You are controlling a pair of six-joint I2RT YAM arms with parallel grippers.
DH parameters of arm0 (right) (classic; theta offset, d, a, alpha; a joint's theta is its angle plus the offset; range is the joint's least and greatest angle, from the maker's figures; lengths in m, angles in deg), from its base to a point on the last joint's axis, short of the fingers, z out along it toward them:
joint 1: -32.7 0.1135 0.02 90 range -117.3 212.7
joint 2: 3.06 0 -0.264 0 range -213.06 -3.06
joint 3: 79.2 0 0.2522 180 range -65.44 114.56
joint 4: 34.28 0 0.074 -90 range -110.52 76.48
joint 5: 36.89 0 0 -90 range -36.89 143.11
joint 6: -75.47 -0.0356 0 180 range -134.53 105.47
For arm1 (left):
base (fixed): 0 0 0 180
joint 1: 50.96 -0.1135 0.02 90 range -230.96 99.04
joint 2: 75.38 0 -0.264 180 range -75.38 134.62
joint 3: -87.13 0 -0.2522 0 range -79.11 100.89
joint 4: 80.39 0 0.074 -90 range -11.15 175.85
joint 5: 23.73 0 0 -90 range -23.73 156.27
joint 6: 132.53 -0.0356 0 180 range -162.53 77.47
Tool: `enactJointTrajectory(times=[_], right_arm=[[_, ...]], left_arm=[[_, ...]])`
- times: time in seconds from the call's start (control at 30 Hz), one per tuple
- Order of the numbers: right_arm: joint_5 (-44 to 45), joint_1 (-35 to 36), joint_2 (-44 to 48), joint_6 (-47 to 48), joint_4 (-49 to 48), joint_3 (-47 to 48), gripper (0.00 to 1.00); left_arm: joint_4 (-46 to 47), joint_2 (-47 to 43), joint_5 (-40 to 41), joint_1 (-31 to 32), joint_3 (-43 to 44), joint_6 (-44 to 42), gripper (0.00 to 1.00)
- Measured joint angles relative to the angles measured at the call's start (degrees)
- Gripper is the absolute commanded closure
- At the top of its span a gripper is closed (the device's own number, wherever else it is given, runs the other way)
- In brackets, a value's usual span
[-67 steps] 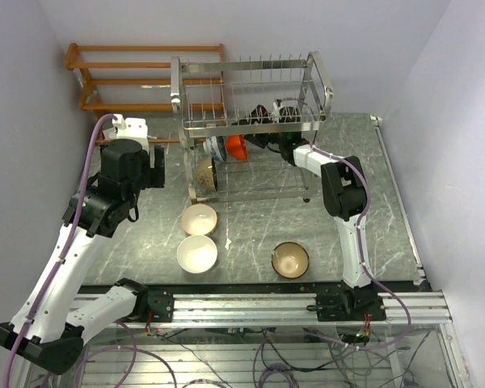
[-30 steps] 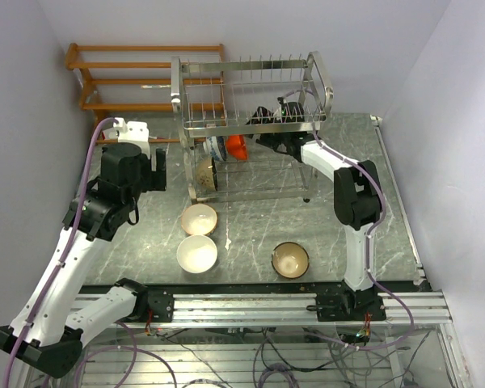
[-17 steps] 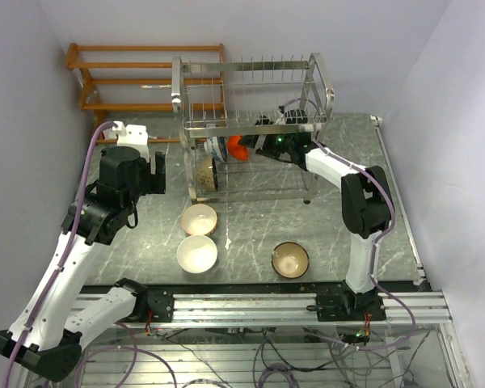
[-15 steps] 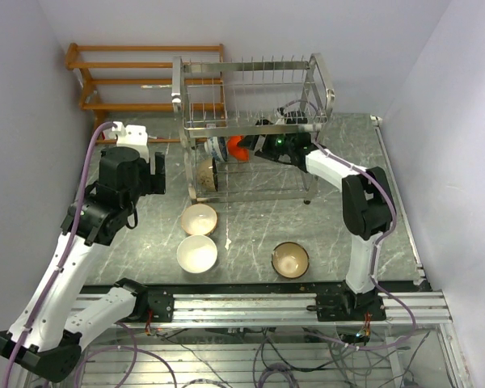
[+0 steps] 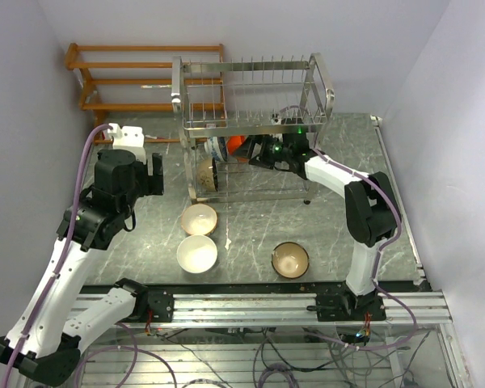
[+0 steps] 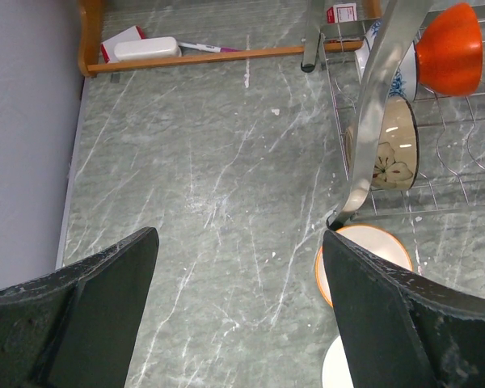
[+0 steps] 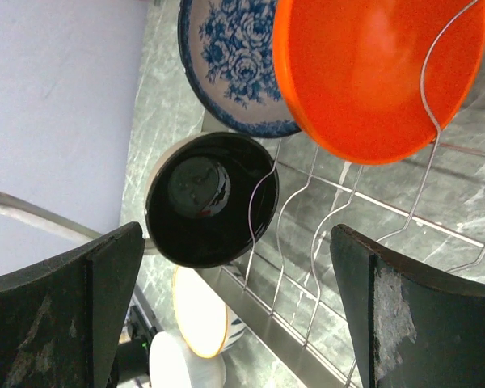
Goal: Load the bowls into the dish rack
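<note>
Over the last 2 s the right tool [image 5: 260, 151] has shifted only a little inside the dish rack's [image 5: 323, 81] lower tier, just beside the red-orange bowl [image 7: 380, 73]. Its fingers are wide apart, nothing btwn them. No bowl added: red-orange, blue-and-white bowl [image 7: 226, 65] and dark bowl [image 7: 204, 200] stand in the rack at the tabletop's [image 6: 210, 162] far edge. The cream-tan bowl [image 5: 200, 218], white bowl [image 5: 196, 254] and olive-brown bowl [image 5: 290, 259] wait nr the near edge. So 3 of 6 loaded; prob. a reseat, not a load. Left tool [image 6: 241, 240] apart, empty.

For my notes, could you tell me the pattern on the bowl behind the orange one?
Blue flowers on white; the patterned bowl shows best in the right wrist view.
</note>
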Motion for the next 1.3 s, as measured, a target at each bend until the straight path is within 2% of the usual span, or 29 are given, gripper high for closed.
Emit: enactJointTrajectory(times=[0.6,0.87,1.1,1.3], right_arm=[[-15.28,3.08,0.39,5.95,1.92,-4.28,0.01],[-20.41,3.50,4.48,6.10,2.12,-7.08,0.01],[-19.96,7.43,7.10,6.80,4.83,-9.88,0.01],[-15.69,10.62,12.59,7.72,9.49,-14.78,0.00]], left_arm=[[-0.22,-0.44,0.02,0.00,0.00,-0.04,0.07],[-0.26,-0.66,0.02,0.00,-0.63,-0.04,0.07],[-0.44,-0.48,0.02,0.00,-1.11,-0.04,0.07],[-0.79,-0.33,-0.26,0.00,-1.11,0.02,0.07]])
